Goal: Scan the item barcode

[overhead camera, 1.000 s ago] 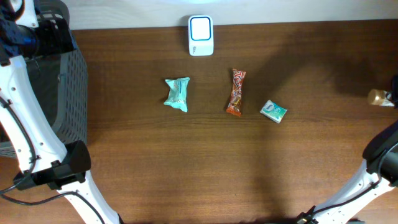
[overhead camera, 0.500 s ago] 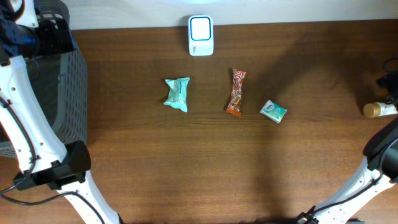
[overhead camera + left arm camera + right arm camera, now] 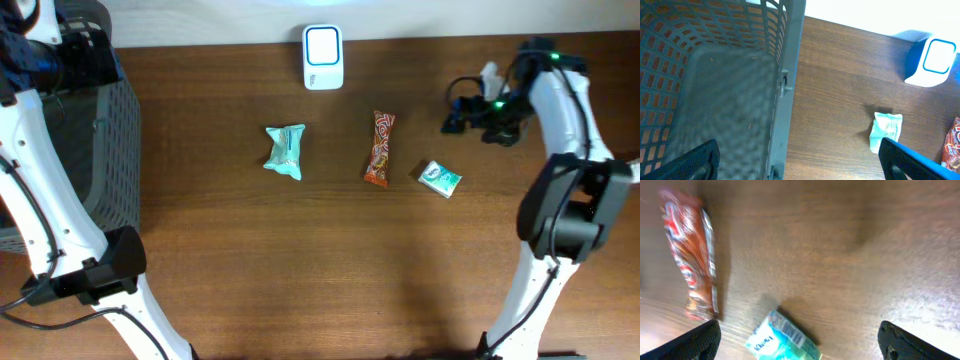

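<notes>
Three items lie on the wooden table: a teal packet (image 3: 285, 151), a brown-orange snack bar (image 3: 379, 148) and a small green tissue pack (image 3: 439, 179). The white-and-blue scanner (image 3: 322, 57) stands at the back edge. My right gripper (image 3: 458, 118) hovers open above the table, right of the bar and just behind the tissue pack. In the right wrist view the tissue pack (image 3: 782, 340) lies barcode up below the open gripper (image 3: 799, 347), with the bar (image 3: 690, 265) to the left. My left gripper (image 3: 800, 167) is open and empty over the basket's rim.
A dark grey mesh basket (image 3: 105, 150) stands at the table's left end; its wall (image 3: 785, 85) runs down the left wrist view. That view also shows the scanner (image 3: 935, 60) and the teal packet (image 3: 886, 131).
My right gripper has opened, and its arm has swung from the far right edge in over the table near the tissue pack. A tan-capped thing seen at that edge is mostly hidden behind the arm.
</notes>
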